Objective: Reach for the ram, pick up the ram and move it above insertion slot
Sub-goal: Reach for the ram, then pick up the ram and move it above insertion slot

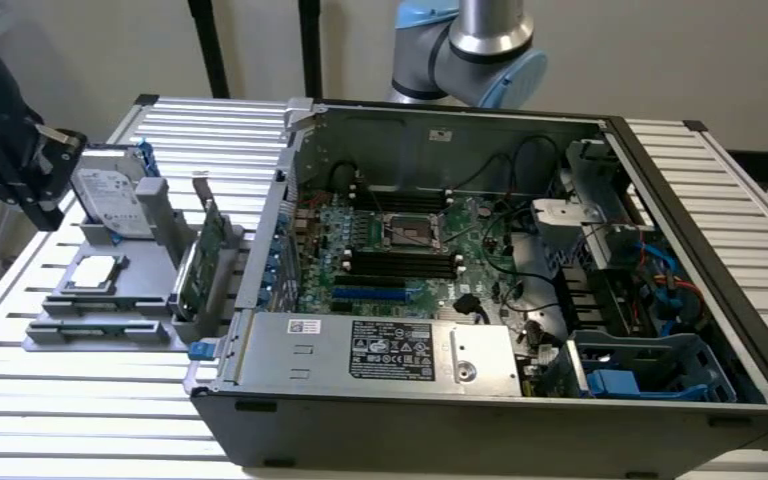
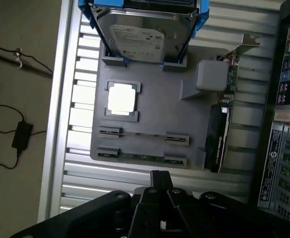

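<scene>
Your tool [image 2: 160, 175] hangs over the slatted counter [image 2: 80, 173], fingers closed together on nothing, while the ram [image 2: 140, 156] stands on edge between clips in the outermost slot of the gray tray [image 2: 155, 114].

The arm [image 1: 491, 28] is showing silver-grey metal with pale blue joint caps [image 1: 520, 76]. The gripper [image 2: 160, 175] is showing matte black, angular links, and small round screws [image 2: 117, 196] are dotting its body.
</scene>
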You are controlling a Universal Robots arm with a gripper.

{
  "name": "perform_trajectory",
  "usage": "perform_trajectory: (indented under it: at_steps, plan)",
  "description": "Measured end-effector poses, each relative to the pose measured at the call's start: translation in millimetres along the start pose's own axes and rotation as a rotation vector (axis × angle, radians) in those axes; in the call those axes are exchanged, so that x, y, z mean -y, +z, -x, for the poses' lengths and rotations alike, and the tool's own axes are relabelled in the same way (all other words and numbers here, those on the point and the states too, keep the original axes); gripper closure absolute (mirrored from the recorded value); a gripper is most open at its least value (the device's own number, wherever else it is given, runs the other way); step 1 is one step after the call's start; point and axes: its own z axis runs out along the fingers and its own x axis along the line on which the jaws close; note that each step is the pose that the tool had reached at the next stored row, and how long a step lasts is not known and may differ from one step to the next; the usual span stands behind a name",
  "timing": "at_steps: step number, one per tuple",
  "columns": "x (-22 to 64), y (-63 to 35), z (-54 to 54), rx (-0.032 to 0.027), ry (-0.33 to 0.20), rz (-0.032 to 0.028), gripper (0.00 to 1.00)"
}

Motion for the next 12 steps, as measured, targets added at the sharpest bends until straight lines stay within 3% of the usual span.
perform_trajectory:
  at_steps: [12]
  plan:
    - [0.0,0.0,0.0,-0.0092,-0.218,0.0008,0.89]
